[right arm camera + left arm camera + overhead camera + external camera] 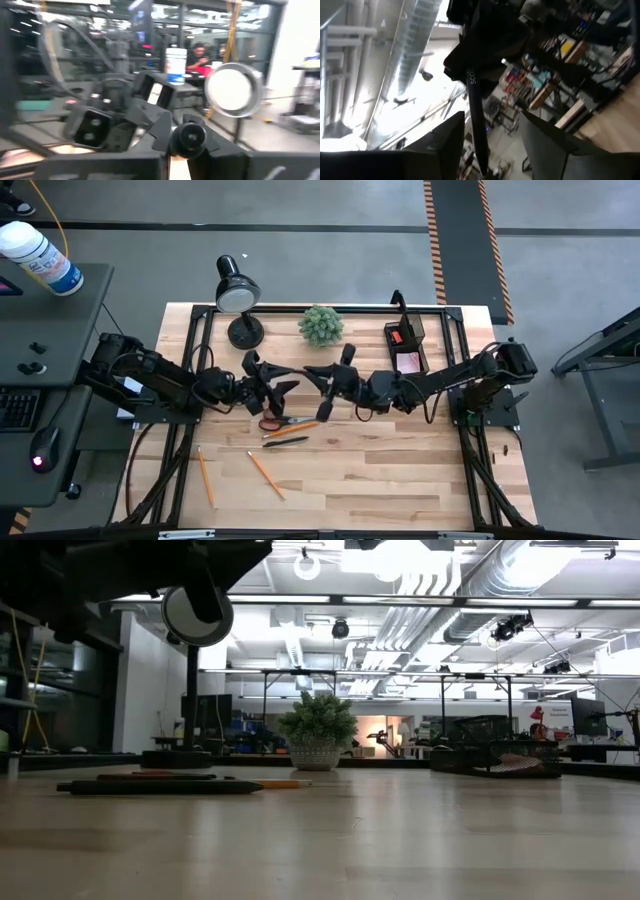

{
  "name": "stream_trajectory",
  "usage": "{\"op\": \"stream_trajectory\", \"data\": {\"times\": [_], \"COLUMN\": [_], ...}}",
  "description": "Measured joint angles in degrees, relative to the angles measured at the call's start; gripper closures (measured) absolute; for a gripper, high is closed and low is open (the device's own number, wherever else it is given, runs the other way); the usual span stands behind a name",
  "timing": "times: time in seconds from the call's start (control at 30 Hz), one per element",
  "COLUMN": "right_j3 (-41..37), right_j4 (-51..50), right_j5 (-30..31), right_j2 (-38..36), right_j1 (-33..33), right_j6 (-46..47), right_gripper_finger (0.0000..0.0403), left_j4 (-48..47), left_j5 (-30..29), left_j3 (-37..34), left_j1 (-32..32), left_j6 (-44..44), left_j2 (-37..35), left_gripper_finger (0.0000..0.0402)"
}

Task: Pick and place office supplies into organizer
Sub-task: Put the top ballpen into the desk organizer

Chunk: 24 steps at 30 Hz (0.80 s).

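Looking near first, I see two pencils (pixel 266 474) loose on the table (pixel 400 480). Mid-table, my right gripper (pixel 322 384) clamps a black pen (pixel 475 115) between my left gripper's (pixel 272 385) wide jaws. Farther back sits the organizer (pixel 405 338).

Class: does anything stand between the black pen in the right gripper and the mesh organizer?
Nothing visible on the table does. The open fingers of the left gripper flank the black pen that the right gripper is shut on. The plant stands beside the path to the organizer, not in it.
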Motion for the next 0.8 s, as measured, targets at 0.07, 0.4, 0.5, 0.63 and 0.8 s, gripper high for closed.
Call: {"op": "stream_trajectory", "data": {"times": [0.07, 0.4, 0.5, 0.63, 0.8], "right_j3": [0.00, 0.02, 0.02, 0.02, 0.02], "right_j4": [-0.52, -22.50, -35.46, -52.79, -67.03], "right_j5": [3.58, 32.00, 34.57, 32.24, 24.90], "right_j2": [-0.01, -6.47, -10.69, -16.18, -20.45], "right_j1": [0.01, -2.33, -5.21, -11.70, -22.16], "right_j6": [-2.08, -2.66, 5.05, 18.72, 30.33], "right_gripper_finger": [0.0379, 0.0379, 0.0379, 0.0379, 0.0377], "left_j4": [-0.30, -3.30, -5.12, -5.40, -5.42], "left_j5": [-2.02, -7.35, -7.66, -8.01, -8.09], "left_j3": [0.00, 0.00, 0.00, 0.00, 0.00], "left_j1": [0.00, 0.00, 0.00, 0.00, 0.02], "left_j6": [0.01, 0.65, -0.56, -0.18, 0.12], "left_j2": [0.00, -0.04, -0.04, -0.04, -0.04], "left_gripper_finger": [0.0212, 0.0190, 0.0190, 0.0190, 0.0190]}}
